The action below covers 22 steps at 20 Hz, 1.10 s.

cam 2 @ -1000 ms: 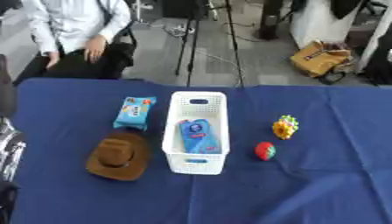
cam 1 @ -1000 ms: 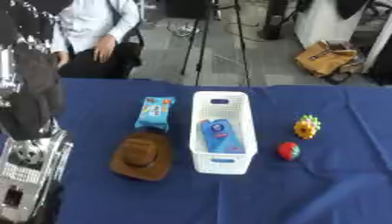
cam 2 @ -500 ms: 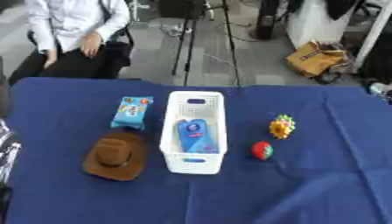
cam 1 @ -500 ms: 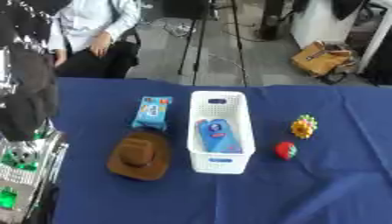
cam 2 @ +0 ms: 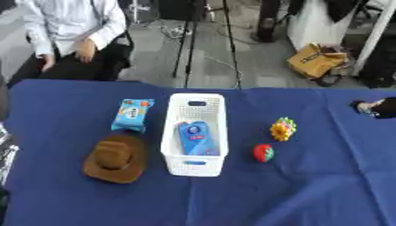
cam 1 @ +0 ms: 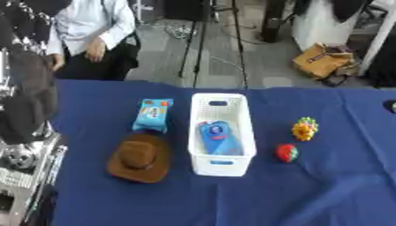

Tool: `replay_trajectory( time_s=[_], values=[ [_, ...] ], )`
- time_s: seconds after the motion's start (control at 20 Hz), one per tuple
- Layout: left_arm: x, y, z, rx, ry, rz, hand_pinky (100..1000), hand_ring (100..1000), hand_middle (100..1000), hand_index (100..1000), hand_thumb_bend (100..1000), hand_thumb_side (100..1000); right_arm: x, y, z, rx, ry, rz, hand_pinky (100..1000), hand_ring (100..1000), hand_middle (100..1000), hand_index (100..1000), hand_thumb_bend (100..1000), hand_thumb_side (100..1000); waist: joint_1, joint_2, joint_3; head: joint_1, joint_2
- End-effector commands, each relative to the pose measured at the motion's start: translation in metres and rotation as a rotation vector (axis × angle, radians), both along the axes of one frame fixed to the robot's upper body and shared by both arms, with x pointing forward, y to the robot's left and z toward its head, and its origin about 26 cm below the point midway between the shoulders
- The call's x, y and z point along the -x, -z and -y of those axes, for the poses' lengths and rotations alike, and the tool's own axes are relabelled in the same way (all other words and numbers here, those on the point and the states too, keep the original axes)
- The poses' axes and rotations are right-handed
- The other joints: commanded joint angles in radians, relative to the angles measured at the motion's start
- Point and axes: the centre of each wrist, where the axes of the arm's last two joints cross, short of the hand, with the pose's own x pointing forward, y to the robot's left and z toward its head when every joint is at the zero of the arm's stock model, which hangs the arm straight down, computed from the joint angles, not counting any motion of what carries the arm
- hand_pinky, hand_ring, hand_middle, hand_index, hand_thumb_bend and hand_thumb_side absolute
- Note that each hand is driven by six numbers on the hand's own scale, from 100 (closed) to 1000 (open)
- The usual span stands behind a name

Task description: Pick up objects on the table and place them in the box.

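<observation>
Right eye view shows, at the right edge of the desk (cam 2: 325, 194), a dark shape with a pale tip that is probably the right robot hand (cam 2: 373, 107); whether its fingers are open or curled cannot be told, and it touches nothing. On the left side of the left eye view the left arm's black and silver structure (cam 1: 27, 114) appears, with the dark left robot hand raised above the table. Nearest the right robot hand lie a yellow-and-green toy (cam 2: 283, 129) and, just in front of it, a red strawberry-like toy (cam 2: 264, 152), both apart from the white box (cam 2: 195, 165). The box stands at the centre of the blue cloth and already holds one blue packet (cam 2: 196, 138) lying flat. On its left side are a second blue packet (cam 2: 132, 115) and a brown hat (cam 2: 117, 158). Likely risks: the small round toys may roll away under a poorly centred grasp, a reaching arm may nudge the light box, and the wide hat may catch on the narrow rim.
</observation>
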Motion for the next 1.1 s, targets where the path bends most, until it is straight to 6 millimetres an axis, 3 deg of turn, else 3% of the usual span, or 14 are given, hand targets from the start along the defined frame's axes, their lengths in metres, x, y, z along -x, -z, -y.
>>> replay_trajectory(
  time_s=[0.05,0.1,0.15,0.25,0.4,0.55,0.85,0.95,1.1],
  values=[
    [0.003,-0.007,-0.002,-0.022,0.001,0.025,838,760,799,857,100,899,-0.009,-0.004,0.003,0.017,-0.005,-0.039,878,928,961,933,411,842,-0.002,-0.022,0.002,-0.002,-0.003],
    [0.003,-0.007,-0.002,-0.023,0.001,0.024,838,760,799,857,100,900,-0.012,-0.002,0.001,0.011,-0.016,-0.055,881,929,959,933,534,853,-0.003,-0.021,0.002,-0.002,-0.004],
    [0.003,-0.007,-0.002,-0.023,0.001,0.023,838,760,800,857,100,900,-0.015,0.001,-0.002,0.013,-0.038,-0.071,881,930,959,933,413,836,-0.003,-0.021,0.002,-0.002,-0.005],
    [0.003,-0.007,-0.001,-0.023,0.004,0.022,838,760,800,857,100,900,-0.018,0.004,-0.009,0.016,-0.078,-0.077,884,931,955,935,425,843,-0.003,-0.020,0.003,-0.003,-0.005],
    [0.003,-0.007,-0.001,-0.022,0.007,0.021,838,761,800,856,100,901,-0.020,0.006,-0.015,-0.011,-0.130,-0.042,889,934,940,942,470,859,-0.003,-0.020,0.003,-0.003,-0.006],
    [0.003,-0.007,0.000,-0.020,0.010,0.020,838,761,800,856,100,901,-0.022,0.008,-0.022,-0.094,-0.156,0.059,886,932,910,953,579,896,-0.003,-0.019,0.004,-0.005,-0.007],
    [0.003,-0.007,0.001,-0.018,0.017,0.019,838,761,800,855,100,901,-0.027,0.020,-0.029,-0.195,-0.123,0.128,883,932,892,940,628,895,-0.003,-0.018,0.008,-0.008,-0.009],
    [0.003,-0.006,0.001,-0.016,0.020,0.016,838,761,800,855,100,899,-0.029,0.024,-0.032,-0.234,-0.091,0.143,888,941,852,959,709,877,-0.003,-0.017,0.008,-0.009,-0.008],
    [0.003,-0.006,0.002,-0.013,0.024,0.014,838,761,799,853,100,898,-0.031,0.033,-0.044,-0.316,-0.032,0.152,894,949,853,975,724,860,-0.003,-0.016,0.010,-0.011,-0.008]
  ],
)
